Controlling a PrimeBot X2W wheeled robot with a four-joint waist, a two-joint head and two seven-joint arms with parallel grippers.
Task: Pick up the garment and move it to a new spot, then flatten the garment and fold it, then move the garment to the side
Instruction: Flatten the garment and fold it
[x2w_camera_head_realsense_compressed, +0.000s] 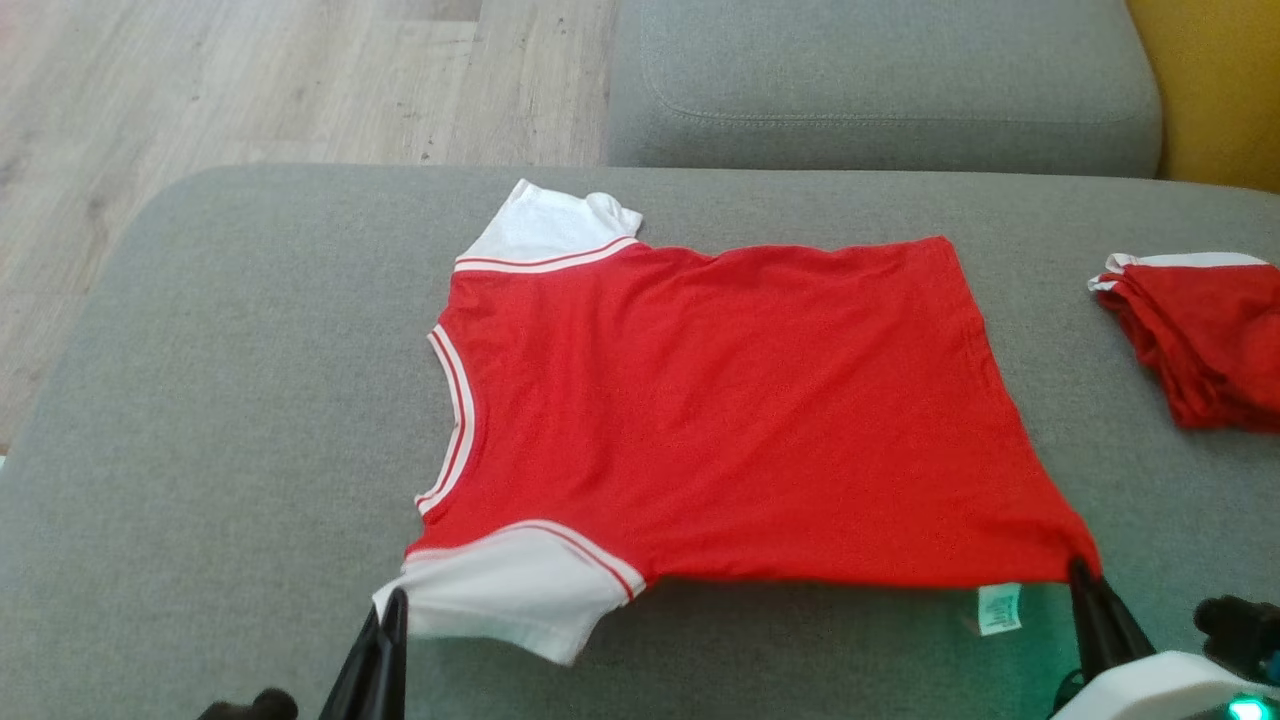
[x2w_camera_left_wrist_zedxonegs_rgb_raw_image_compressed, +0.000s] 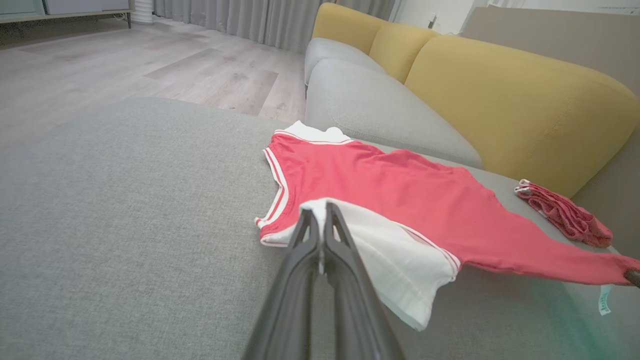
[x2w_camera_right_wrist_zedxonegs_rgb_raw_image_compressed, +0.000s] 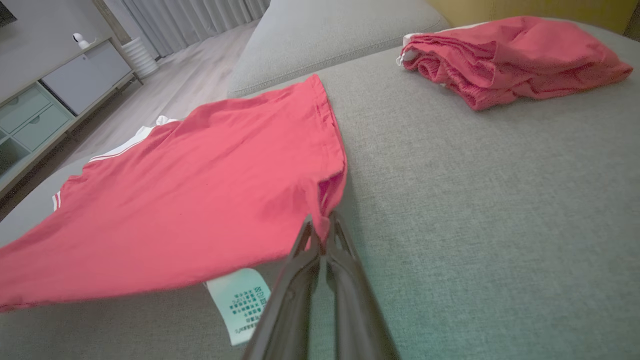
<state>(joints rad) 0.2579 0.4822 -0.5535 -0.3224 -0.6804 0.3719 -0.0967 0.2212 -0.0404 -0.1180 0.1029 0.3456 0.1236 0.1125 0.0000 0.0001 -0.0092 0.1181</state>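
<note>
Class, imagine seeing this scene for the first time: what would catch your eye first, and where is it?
A red T-shirt with white sleeves lies spread across the middle of the grey cushion. The left hand pinches its near white sleeve and the right hand its near hem corner. A second red garment sits bunched at the cushion's right.

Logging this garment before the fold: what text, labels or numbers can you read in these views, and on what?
Green print in rows on the white care label at the hem of the red T-shirt: too small and blurred to read.
Nothing else readable on the T-shirt's fabric or on the folded red garment.
</note>
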